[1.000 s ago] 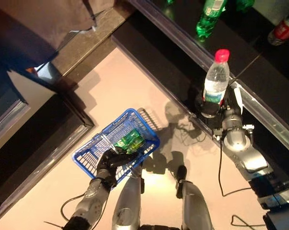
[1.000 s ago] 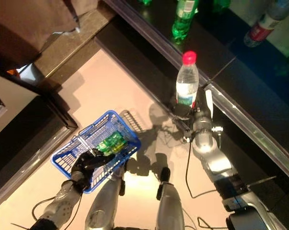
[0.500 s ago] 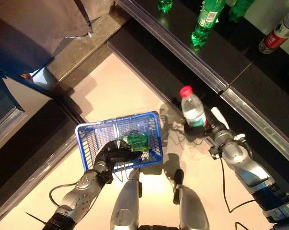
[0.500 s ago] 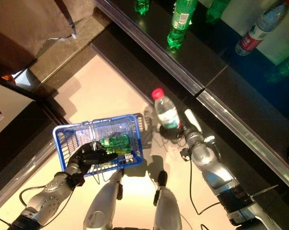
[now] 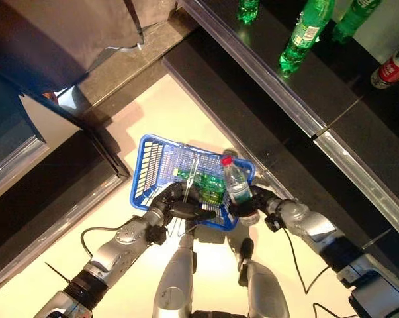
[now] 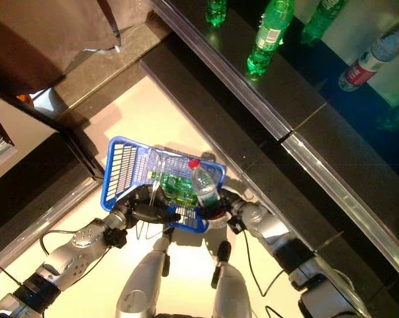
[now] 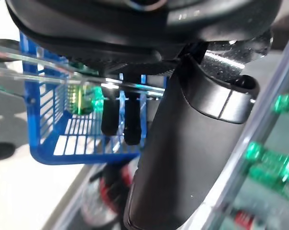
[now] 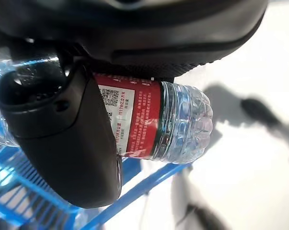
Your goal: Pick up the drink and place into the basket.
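My right hand [image 5: 252,211] grips the clear red-capped water bottle [image 5: 237,187] at the blue wire basket [image 5: 154,164] rim; left hand [image 5: 175,207] clasps its handle.

A pale, glossy floor [image 5: 166,112] lies under bright light, with dark shadows across it. A black counter [image 5: 358,126] edged by a silver metal rail [image 5: 265,86] runs diagonally past it. Green bottles [image 5: 305,33] and a red-labelled bottle [image 5: 392,66] stand on the counter. A dark low ledge [image 5: 47,192] borders the floor on the other side, with brown stone trim [image 5: 126,59] beyond.
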{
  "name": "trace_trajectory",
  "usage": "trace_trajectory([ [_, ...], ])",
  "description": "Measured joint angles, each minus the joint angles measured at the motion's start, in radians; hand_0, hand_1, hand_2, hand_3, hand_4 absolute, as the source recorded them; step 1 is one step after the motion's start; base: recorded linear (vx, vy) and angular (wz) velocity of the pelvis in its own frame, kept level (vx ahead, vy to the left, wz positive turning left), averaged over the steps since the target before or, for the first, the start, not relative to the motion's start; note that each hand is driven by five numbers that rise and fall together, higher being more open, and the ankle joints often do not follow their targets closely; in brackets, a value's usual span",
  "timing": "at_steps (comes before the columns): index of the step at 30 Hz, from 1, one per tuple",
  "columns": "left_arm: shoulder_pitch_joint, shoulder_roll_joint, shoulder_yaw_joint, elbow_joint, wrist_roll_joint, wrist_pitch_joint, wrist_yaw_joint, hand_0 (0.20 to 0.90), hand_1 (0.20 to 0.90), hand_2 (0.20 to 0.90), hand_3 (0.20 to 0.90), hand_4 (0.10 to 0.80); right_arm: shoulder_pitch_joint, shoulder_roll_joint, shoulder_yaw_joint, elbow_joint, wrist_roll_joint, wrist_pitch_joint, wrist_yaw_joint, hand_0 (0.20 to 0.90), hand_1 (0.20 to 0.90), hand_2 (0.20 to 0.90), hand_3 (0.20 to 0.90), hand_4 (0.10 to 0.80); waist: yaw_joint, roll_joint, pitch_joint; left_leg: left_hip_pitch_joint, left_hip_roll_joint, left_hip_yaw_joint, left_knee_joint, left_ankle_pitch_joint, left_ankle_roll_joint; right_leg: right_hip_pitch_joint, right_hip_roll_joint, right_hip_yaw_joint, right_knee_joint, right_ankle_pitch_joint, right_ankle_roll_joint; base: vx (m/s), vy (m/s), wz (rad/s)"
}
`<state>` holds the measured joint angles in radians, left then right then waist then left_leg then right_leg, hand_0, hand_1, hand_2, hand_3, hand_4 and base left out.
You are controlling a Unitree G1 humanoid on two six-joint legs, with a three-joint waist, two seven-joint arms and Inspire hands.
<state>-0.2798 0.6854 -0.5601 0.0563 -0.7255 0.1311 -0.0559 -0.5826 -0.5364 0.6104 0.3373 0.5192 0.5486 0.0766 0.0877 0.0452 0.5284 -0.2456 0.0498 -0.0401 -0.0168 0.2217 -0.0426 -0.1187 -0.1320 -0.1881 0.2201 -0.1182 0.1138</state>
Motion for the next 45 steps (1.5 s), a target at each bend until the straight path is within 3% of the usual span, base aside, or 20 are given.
trace_trajectory([
  [6, -0.008, 0.051, -0.041, 0.000, 0.000, 0.000, -0.018, 0.300, 0.300, 0.300, 0.200, 0.100, -0.035, 0.033, 0.010, 0.024, 0.145, 0.068, 0.002, 0.300, 0.300, 0.300, 0.200, 0.100, 0.024, 0.001, -0.001, 0.000, -0.004, -0.003, 0.000, 0.000, 0.000, 0.003, -0.005, -0.002, 0.001, -0.003, 0.003, 0.008, 0.007, 0.03],
  [12, -0.008, 0.048, -0.099, 0.003, 0.002, 0.000, -0.027, 0.300, 0.300, 0.300, 0.200, 0.100, -0.052, 0.085, 0.030, 0.136, 0.319, 0.157, 0.002, 0.300, 0.300, 0.300, 0.200, 0.100, 0.028, 0.004, -0.003, 0.000, -0.006, -0.008, 0.000, 0.000, 0.000, 0.003, -0.006, -0.003, 0.002, -0.003, 0.003, 0.000, 0.000, 0.00],
  [18, -0.020, 0.041, -0.121, 0.003, 0.017, 0.000, -0.045, 0.300, 0.300, 0.300, 0.200, 0.100, -0.055, 0.120, 0.084, 0.208, 0.366, 0.247, 0.021, 0.300, 0.300, 0.300, 0.200, 0.100, 0.035, 0.012, -0.006, -0.002, -0.004, -0.012, 0.000, 0.000, 0.000, 0.001, -0.006, -0.004, 0.004, -0.003, 0.003, 0.000, 0.000, 0.00],
  [26, -0.030, 0.029, -0.124, 0.002, 0.037, -0.002, -0.045, 0.300, 0.300, 0.300, 0.200, 0.100, -0.056, 0.118, 0.108, 0.229, 0.105, 0.273, 0.163, 0.300, 0.300, 0.300, 0.200, 0.100, 0.041, 0.022, -0.012, -0.022, -0.005, -0.023, 0.000, 0.001, -0.001, -0.028, -0.011, -0.011, 0.040, -0.019, 0.001, 0.000, -0.005, 0.03],
  [32, -0.053, 0.022, -0.124, 0.002, 0.038, -0.002, -0.046, 0.300, 0.300, 0.300, 0.200, 0.100, -0.078, 0.066, 0.117, 0.295, -0.088, 0.280, 0.210, 0.300, 0.300, 0.300, 0.200, 0.100, 0.046, 0.022, -0.012, -0.023, -0.004, -0.030, 0.000, 0.004, -0.006, -0.039, -0.012, -0.021, 0.072, -0.039, -0.005, 0.007, -0.018, 0.04],
  [45, -0.133, 0.005, -0.171, 0.002, 0.065, 0.000, -0.132, 0.300, 0.300, 0.300, 0.200, 0.100, -0.245, 0.091, 0.154, 0.423, -0.255, 0.274, 0.273, 0.300, 0.300, 0.300, 0.200, 0.100, 0.047, 0.023, -0.012, -0.027, -0.002, -0.032, 0.002, 0.012, -0.017, -0.078, -0.013, -0.019, 0.144, -0.071, -0.017, 0.003, 0.026, 0.00],
])
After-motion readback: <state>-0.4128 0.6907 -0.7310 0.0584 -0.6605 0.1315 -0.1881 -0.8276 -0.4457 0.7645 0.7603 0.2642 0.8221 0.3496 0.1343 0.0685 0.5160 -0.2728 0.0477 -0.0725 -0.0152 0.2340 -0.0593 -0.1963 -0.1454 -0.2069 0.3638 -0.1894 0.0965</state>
